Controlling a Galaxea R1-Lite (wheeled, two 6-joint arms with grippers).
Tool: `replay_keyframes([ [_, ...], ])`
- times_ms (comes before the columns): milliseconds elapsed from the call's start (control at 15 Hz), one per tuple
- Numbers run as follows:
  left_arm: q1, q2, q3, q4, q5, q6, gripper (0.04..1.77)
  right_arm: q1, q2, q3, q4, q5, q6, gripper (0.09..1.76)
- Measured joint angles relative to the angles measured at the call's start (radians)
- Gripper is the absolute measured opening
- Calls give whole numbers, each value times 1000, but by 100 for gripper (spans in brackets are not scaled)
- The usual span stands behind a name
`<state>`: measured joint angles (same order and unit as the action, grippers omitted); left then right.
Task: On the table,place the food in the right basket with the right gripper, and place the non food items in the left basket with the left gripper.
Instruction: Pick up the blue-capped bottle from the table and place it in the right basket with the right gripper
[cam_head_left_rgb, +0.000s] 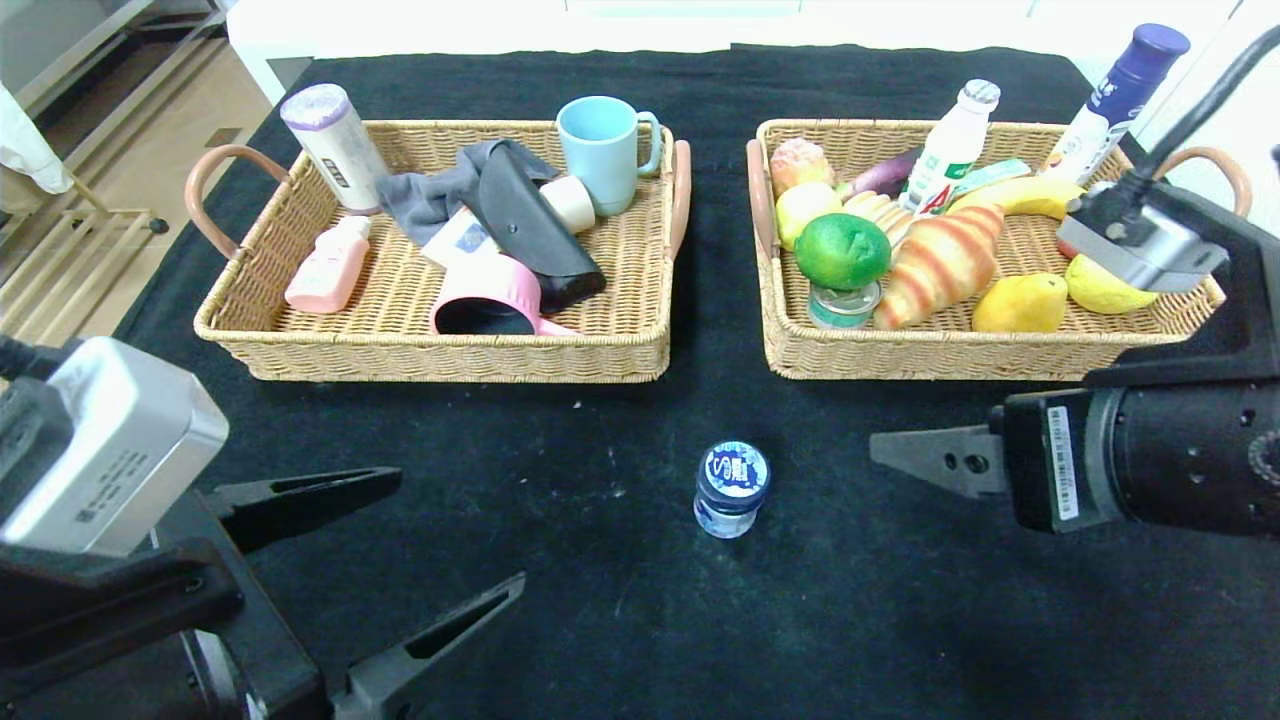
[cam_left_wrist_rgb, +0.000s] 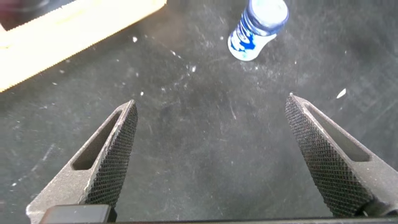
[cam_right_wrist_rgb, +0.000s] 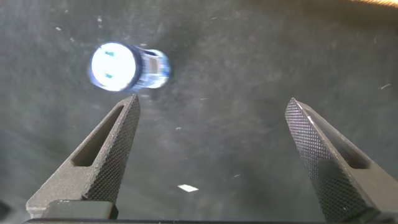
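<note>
A small bottle (cam_head_left_rgb: 731, 488) with a blue cap stands alone on the black table, in front of the gap between the two baskets. It also shows in the left wrist view as the bottle (cam_left_wrist_rgb: 256, 31) and in the right wrist view as the bottle (cam_right_wrist_rgb: 124, 67). My left gripper (cam_head_left_rgb: 455, 530) hovers open at the near left, well short of the bottle. My right gripper (cam_head_left_rgb: 900, 460) is open to the right of the bottle, level with it. The left gripper (cam_left_wrist_rgb: 211, 102) and the right gripper (cam_right_wrist_rgb: 211, 106) have only bare cloth between their fingers.
The left basket (cam_head_left_rgb: 430, 350) holds a blue cup, a pink cup, a grey sock, a black case and bottles. The right basket (cam_head_left_rgb: 900, 355) holds a croissant, a lime, lemons, a banana, a can and drink bottles. The table's black cloth ends at the far edge.
</note>
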<state>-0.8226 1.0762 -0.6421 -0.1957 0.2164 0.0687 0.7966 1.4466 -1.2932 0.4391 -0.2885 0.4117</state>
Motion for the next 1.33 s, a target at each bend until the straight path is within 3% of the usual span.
replay_keyframes([
  [333, 6, -23, -8, 1, 1, -1, 172, 110, 210, -318, 292, -97, 191, 171],
  [533, 9, -39, -21, 10, 2, -1, 172, 147, 305, -443, 379, -122, 240, 171],
  [1333, 31, -118, -59, 23, 1, 26, 172, 174, 500, -650, 466, -141, 278, 171],
])
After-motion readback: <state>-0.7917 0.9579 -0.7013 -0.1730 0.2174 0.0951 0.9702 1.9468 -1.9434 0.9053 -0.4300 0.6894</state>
